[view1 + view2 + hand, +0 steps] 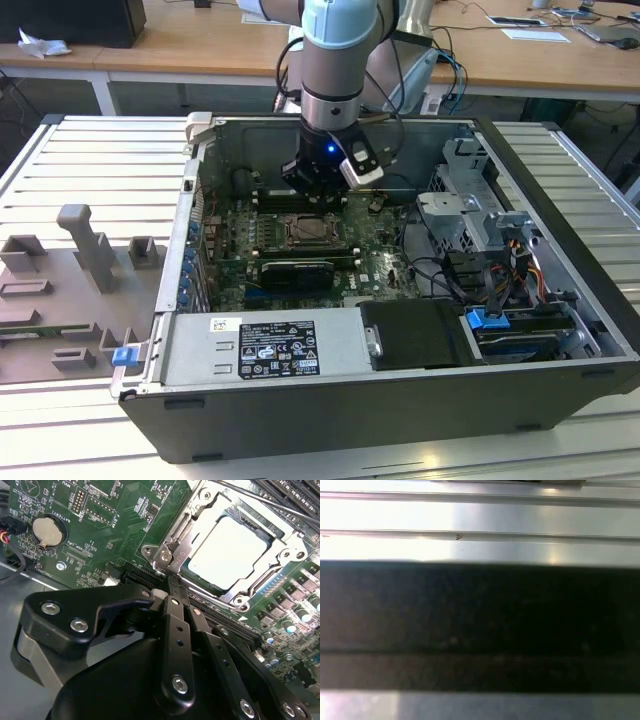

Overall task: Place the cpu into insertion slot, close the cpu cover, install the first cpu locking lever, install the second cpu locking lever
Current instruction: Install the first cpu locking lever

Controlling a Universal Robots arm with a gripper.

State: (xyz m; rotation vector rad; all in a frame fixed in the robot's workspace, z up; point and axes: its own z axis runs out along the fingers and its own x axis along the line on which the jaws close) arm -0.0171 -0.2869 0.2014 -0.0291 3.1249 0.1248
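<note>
Already the cpu [231, 551] sits in the insertion slot [176, 527] under the cpu cover [280, 555], mid-motherboard; thin, stiff levers want fingertip contact. The end effector [176, 587] looks closed, empty.

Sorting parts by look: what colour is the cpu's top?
Pale silvery-grey metal cpu, best in the second wrist view.
</note>
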